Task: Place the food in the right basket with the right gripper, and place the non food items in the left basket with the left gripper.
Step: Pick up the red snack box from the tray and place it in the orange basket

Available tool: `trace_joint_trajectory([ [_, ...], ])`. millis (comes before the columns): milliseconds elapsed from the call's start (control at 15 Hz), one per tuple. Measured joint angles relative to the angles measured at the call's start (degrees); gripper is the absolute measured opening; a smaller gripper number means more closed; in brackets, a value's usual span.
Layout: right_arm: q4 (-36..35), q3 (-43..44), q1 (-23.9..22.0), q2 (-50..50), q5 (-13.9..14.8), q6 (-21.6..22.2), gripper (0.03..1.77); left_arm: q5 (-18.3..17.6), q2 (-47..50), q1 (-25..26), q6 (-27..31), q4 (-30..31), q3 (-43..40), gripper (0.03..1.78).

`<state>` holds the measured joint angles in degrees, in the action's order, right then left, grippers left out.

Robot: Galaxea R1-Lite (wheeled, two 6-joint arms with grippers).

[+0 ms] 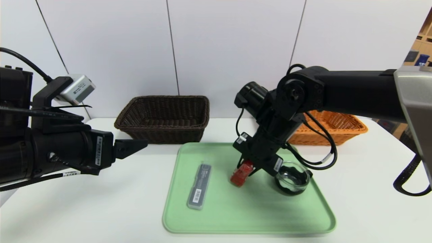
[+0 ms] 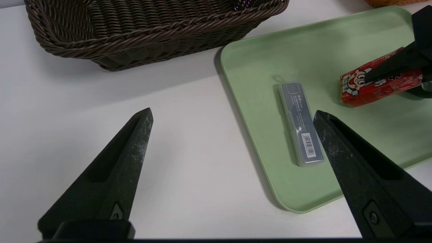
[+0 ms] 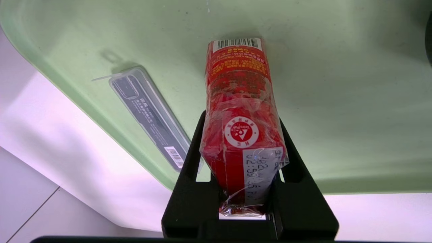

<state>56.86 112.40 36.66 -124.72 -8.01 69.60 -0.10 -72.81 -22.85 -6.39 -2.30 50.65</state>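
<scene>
A white table (image 1: pixel 371 189) stands against a wall (image 1: pixel 236 44) of pale panels, divided by thin dark seams that run upward from the table's far edge. Even light falls across the tabletop, leaving only soft shadows. At far right, past the wall's end, wooden shelving (image 1: pixel 423 40) holds a few dark and blue items too small to make out. Beside the table's edge, the right wrist view shows pale floor (image 3: pixel 23 206) crossed by a thin seam.
</scene>
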Motion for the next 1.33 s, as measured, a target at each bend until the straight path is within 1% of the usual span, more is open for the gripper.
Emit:
trace_joint_trajectory([
  [333, 0.30, 0.00, -0.17, 2.34, 0.00, -2.12, 0.37, 0.37, 0.46, 0.06, -0.24, -0.04, -0.27, 1.69],
  [533, -2.80, 0.00, -1.82, 7.77, 0.66, -3.78, 0.37, 0.87, 0.96, 0.06, -0.37, -0.15, -0.38, 1.69],
  [667, -8.48, 0.01, -6.34, 12.21, 1.45, -4.13, 0.37, 1.37, 1.23, 0.09, -0.35, -0.11, -0.38, 1.69],
  [800, -15.24, 0.01, -12.39, 15.82, 2.65, -4.99, 0.37, 1.37, 1.34, 0.06, -0.30, -0.12, -0.55, 1.69],
  [933, -20.31, 0.01, -19.10, 18.22, 2.63, -6.49, 0.37, 1.39, 1.35, 0.02, -0.33, -0.22, -0.63, 1.69],
  [1133, -22.85, -0.10, -28.39, 18.27, 1.68, -7.34, 0.37, 1.39, 1.40, -0.05, -0.30, -0.17, -0.60, 1.69],
  [1200, -22.91, -0.13, -30.32, 17.37, 1.37, -7.34, 0.37, 1.39, 1.43, -0.06, -0.33, -0.17, -0.57, 1.69],
  [1333, -23.06, -0.16, -32.65, 15.32, 0.51, -7.33, 0.37, 1.41, 1.43, -0.02, -0.33, -0.17, -0.57, 1.69],
])
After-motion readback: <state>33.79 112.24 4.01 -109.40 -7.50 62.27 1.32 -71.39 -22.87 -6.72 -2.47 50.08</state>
